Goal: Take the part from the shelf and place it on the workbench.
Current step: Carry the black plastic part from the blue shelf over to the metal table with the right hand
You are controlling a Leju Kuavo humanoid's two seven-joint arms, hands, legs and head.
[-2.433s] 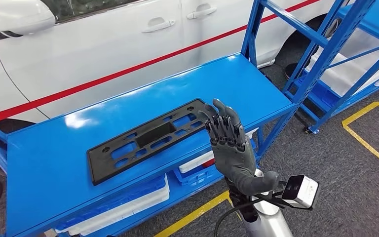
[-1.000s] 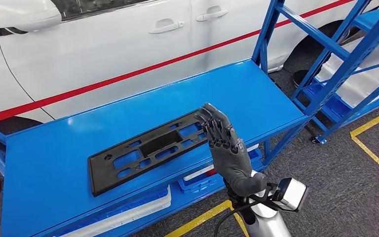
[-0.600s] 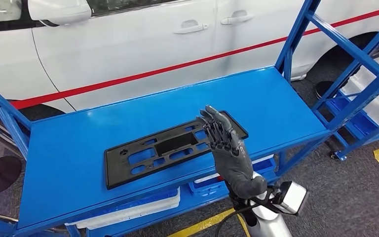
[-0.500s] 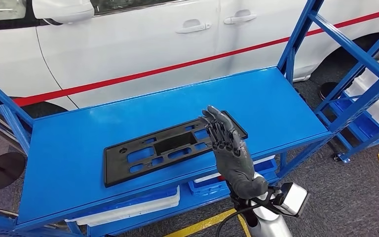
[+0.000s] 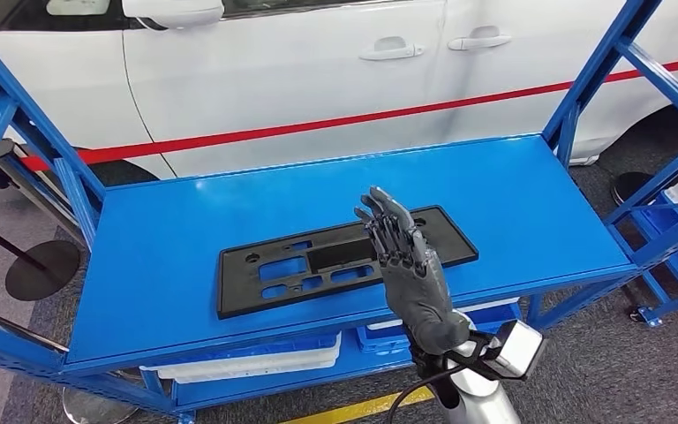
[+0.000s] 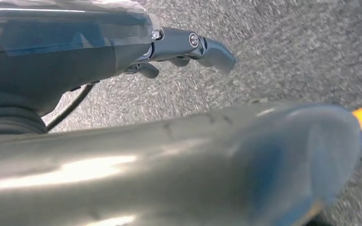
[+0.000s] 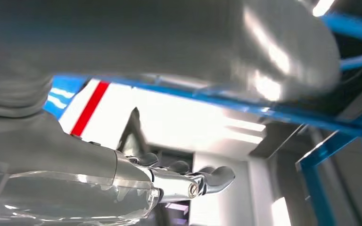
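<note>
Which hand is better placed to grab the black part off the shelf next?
Right. The right hand is raised, fingers apart, in front of the black part on the blue shelf. The left hand hangs over grey floor, far from the shelf, so it would probably need a longer move.

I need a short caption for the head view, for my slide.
Right hand raised open before the black part lying flat on the blue shelf, white car behind.
</note>
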